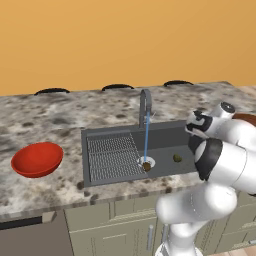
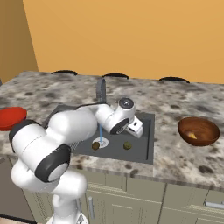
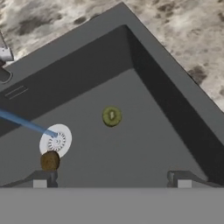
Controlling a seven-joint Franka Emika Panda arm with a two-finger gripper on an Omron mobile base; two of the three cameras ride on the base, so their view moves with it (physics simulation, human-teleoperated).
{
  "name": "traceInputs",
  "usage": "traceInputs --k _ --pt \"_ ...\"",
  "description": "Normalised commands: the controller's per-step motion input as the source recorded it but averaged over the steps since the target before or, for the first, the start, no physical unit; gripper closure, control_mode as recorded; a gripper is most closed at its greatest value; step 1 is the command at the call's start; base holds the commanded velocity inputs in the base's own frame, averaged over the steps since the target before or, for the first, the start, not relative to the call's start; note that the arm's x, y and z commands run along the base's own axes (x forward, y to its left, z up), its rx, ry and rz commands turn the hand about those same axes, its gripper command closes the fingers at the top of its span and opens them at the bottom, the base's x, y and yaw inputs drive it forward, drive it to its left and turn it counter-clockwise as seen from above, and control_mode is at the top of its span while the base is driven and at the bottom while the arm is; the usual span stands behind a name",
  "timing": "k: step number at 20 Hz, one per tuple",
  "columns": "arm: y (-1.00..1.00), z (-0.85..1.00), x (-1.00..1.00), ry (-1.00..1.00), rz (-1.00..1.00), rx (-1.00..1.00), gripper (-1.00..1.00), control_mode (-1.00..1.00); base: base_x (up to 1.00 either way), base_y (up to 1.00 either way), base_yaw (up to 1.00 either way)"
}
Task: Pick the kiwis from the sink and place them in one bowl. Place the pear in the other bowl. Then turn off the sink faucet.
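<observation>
Hand view looks down into the sink (image 3: 144,78), a dark grey basin with smooth matte walls, and the gripper (image 3: 112,180) hangs above its floor with jaws spread wide and nothing between them. An olive-green kiwi (image 3: 111,116), round with a pale spot on top, lies on the bare floor near the middle, apart from the drain. The darker brown kiwi (image 3: 50,160) sits touching the rim of the round pale drain (image 3: 56,141), where the thin blue water stream (image 3: 26,124) lands. Left base view adds what the hand camera misses: the ribbed wire rack (image 1: 112,156) filling the basin's left half, the slim grey faucet (image 1: 145,107) at the back edge, and the bright red bowl (image 1: 37,159) (wide, shallow, glossy) on the speckled granite worktop (image 1: 50,110) left of the sink. Right base view shows the dark reddish-brown bowl (image 2: 198,130) on the worktop right of the sink, holding the orange-tan pear (image 2: 193,135) against its inner wall.
</observation>
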Motion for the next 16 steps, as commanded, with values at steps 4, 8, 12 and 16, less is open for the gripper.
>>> traceInputs --k 4,8,12,16 --pt "0.12 -0.42 0.25 0.04 0.11 -0.03 -1.0 -1.0 0.0 0.0 0.0" --pt "0.19 -0.4 0.23 0.02 0.03 -0.1 -1.0 -1.0 0.0 0.0 0.0" --pt "0.22 -0.23 0.37 0.02 0.0 -0.06 -1.0 -1.0 0.0 0.0 0.0" --pt "0.16 -0.35 0.38 0.09 0.0 -0.03 -1.0 -1.0 0.0 0.0 0.0"
